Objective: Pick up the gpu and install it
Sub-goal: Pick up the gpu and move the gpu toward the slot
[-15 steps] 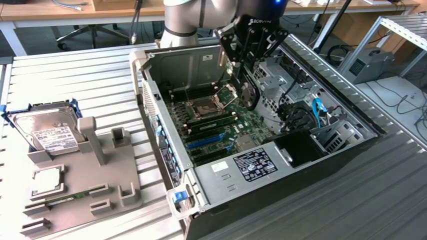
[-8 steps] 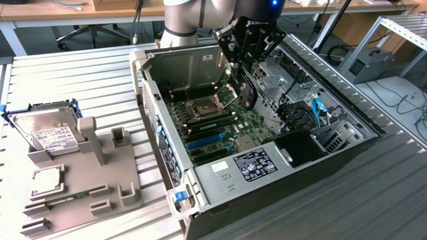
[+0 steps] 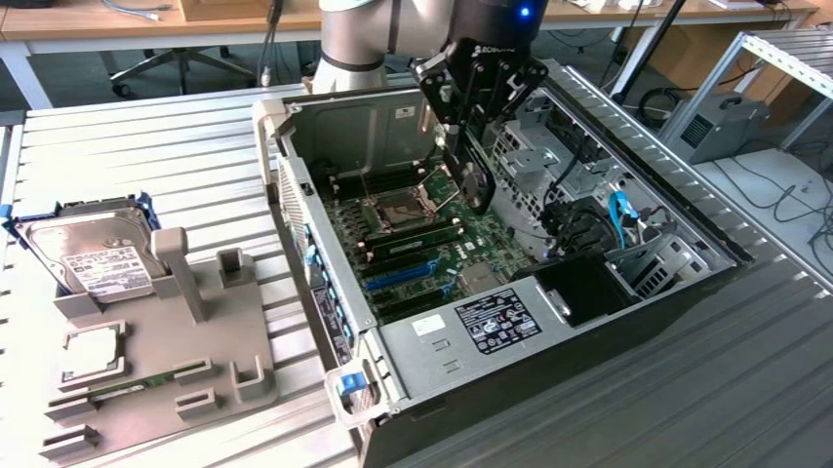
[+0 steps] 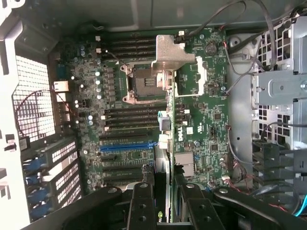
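Gripper clamped on the gpu. The card hangs edge-down over the motherboard inside the open case. Risk: the card tilts in the grip, misses the blue slot at its 7 o'clock and scrapes components. Drive cage crowds its 3 o'clock, case wall close at 10, freer room toward 6.

The exterior camera looks down obliquely from high up, with the open grey metal computer case toward 3 o'clock. The wrist camera looks straight down from close. Both see the green motherboard.
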Controlling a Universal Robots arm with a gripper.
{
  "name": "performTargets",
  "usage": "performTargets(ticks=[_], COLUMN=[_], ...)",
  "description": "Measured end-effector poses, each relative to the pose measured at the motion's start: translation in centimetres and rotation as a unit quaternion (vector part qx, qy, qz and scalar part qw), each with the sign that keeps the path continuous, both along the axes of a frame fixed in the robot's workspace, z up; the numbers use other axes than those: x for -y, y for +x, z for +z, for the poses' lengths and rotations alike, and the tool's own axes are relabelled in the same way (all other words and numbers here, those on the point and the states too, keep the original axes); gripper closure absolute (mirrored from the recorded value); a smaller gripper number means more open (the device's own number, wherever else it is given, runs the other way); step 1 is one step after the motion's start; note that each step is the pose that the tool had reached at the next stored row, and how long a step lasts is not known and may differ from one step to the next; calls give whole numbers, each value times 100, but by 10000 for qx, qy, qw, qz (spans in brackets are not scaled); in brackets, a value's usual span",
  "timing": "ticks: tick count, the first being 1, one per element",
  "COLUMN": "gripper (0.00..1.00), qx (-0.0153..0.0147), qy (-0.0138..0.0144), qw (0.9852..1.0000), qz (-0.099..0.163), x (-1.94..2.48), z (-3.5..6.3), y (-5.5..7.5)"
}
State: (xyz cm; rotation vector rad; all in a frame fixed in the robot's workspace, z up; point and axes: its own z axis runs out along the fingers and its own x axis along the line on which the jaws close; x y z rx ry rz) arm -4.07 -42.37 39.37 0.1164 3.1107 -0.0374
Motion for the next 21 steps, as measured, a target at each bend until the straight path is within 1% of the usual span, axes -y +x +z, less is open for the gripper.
performTargets(ticks=[6, 18, 21], gripper=[74, 74, 74], qx=[0, 0, 0], qy=[1, 0, 0], qw=[10000, 10000, 10000], qz=[0, 0, 0], x=[-46, -69, -77], z=[-53, -122, -144], y=[32, 91, 122])
